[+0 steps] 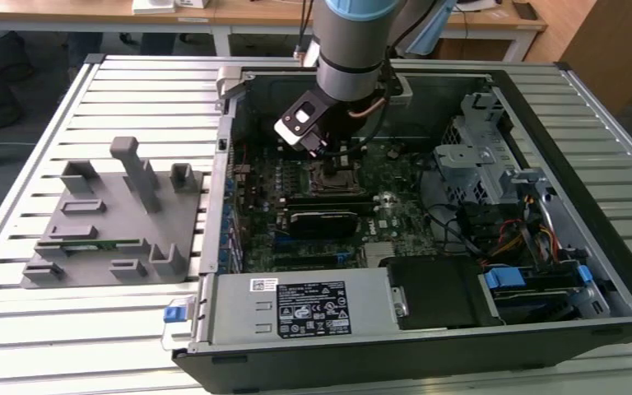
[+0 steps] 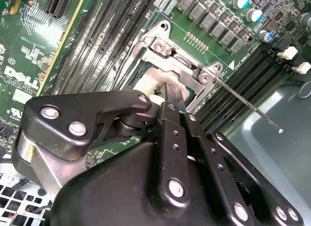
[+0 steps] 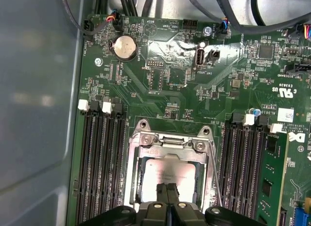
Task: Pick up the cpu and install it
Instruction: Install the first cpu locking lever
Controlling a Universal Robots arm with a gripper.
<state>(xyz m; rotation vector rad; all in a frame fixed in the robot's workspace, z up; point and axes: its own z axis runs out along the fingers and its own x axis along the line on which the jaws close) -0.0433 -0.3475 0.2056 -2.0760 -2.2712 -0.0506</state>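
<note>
Silvery cpu [image 3: 167, 173] in socket frame [image 3: 146, 138], first wrist view | jaws pressed together, tips over it | exterior view: arm [image 1: 351, 66] partly blocks socket

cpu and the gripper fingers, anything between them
Nothing shows between them: in the first wrist view the gripper, fingers together, hangs right over the cpu, which lies in the socket frame.

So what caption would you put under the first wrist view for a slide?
The tool hangs over the cpu, which sits inside the metal socket frame.
</note>
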